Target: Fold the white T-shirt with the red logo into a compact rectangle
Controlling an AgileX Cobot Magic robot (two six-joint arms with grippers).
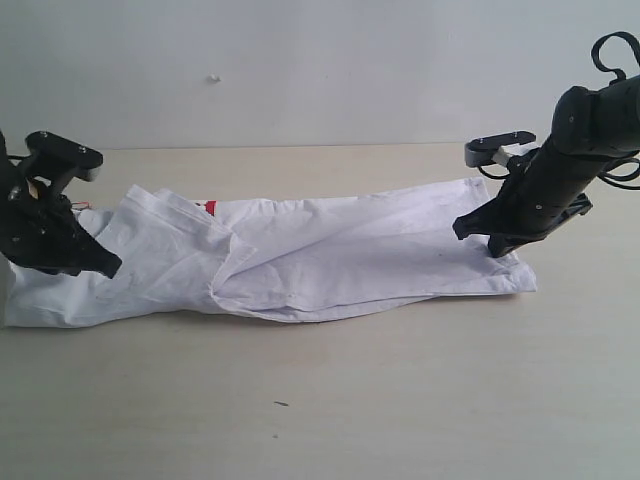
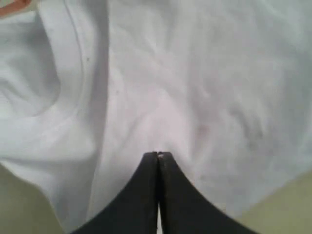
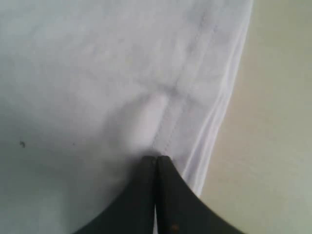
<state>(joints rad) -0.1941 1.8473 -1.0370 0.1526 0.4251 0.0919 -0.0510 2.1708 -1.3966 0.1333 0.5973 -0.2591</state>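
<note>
The white T-shirt (image 1: 330, 250) lies on the table, folded lengthwise into a long wrinkled band. A small bit of the red logo (image 1: 209, 207) peeks out at its far edge. My left gripper (image 1: 108, 266) is moving above the band's left end, jaws shut. The ribbed neck (image 2: 80, 73) curves beside it. My right gripper (image 1: 497, 250) is on the right end, shut by the stitched hem (image 3: 195, 78), and a small ridge of T-shirt (image 3: 97, 73) cloth rises at its tips (image 3: 156, 158).
The pale table (image 1: 320, 400) spreads in front of the shirt, and a light wall (image 1: 300, 60) stands behind it. A tiny dark speck (image 1: 281, 404) lies on the table near the front. An orange neck tag (image 2: 12, 6) shows at the edge of the left wrist view.
</note>
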